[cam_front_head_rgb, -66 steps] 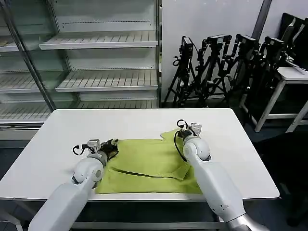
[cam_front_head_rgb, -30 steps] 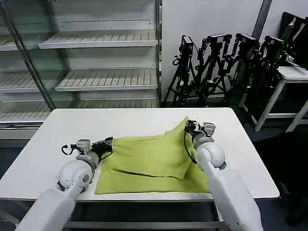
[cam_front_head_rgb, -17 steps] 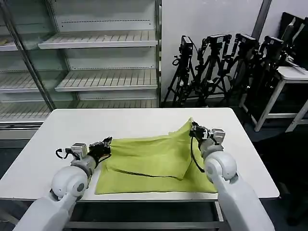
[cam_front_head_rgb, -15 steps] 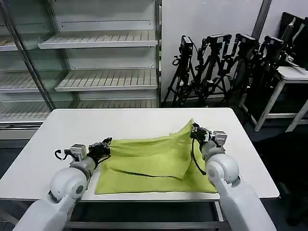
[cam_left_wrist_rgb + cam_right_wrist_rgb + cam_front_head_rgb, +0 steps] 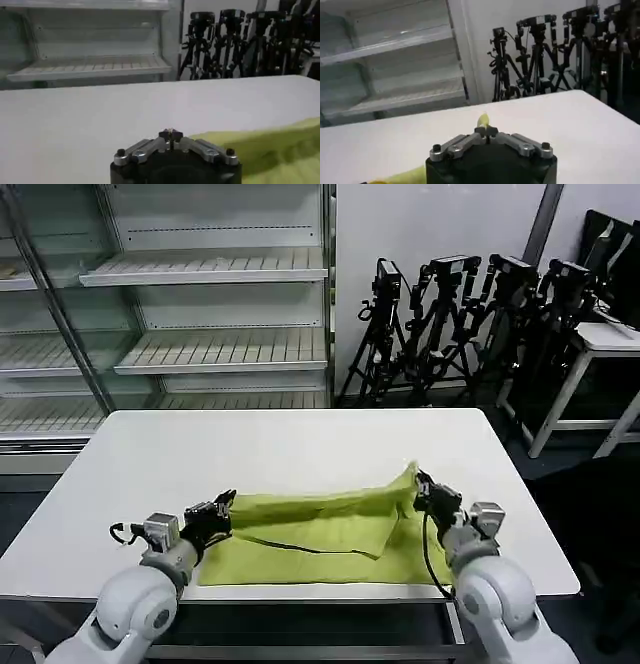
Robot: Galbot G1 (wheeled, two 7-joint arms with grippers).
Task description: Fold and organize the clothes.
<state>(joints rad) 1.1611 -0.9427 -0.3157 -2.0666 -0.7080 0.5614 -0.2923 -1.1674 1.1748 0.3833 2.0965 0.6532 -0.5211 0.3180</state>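
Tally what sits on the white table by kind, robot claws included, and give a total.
Lime T-shirt: 1
Claws: 2, the left claw and the right claw, each pinching a far corner of the shirt
Total: 3

white table (image 5: 280, 444), lime T-shirt (image 5: 320, 539) seemingly half-folded

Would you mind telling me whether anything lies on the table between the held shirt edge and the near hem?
Nothing visible does. Both the left pincer and right pincer grip the T-shirt; only its own fabric lies between.
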